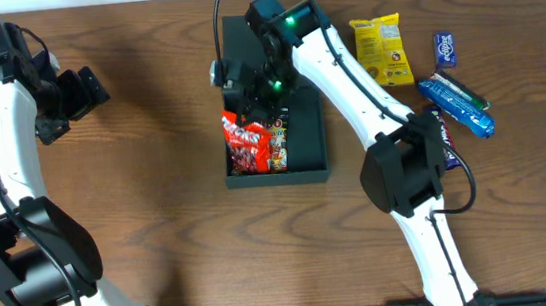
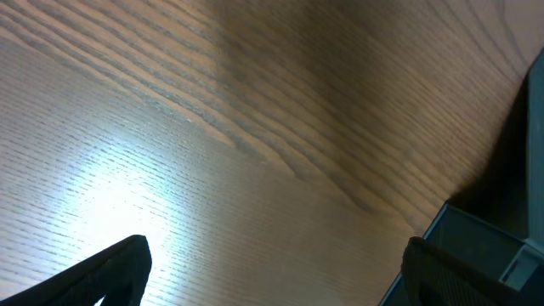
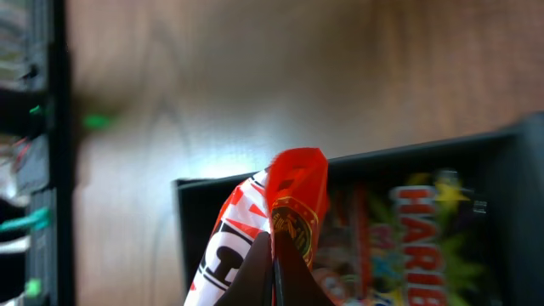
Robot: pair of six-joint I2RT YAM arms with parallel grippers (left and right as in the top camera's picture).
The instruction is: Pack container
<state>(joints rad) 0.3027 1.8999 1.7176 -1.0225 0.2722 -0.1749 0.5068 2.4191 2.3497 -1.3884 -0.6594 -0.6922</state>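
Note:
The container (image 1: 310, 154), a dark teal-green box with its flap lid folded back, sits at the table's middle. A dark Haribo bag (image 1: 278, 144) lies in its front half. My right gripper (image 1: 248, 103) hangs over the box and is shut on a red and white packet (image 3: 293, 191), held above the box's wall (image 3: 183, 229); the Haribo bag (image 3: 429, 229) shows beside it. My left gripper (image 1: 72, 97) is open and empty at the far left, over bare wood (image 2: 272, 280).
A yellow snack bag (image 1: 382, 50), a small blue packet (image 1: 445, 49) and a long blue packet (image 1: 456, 103) lie right of the box. The right arm's links cross over the box's right side. A dark box edge (image 2: 476, 242) shows in the left wrist view.

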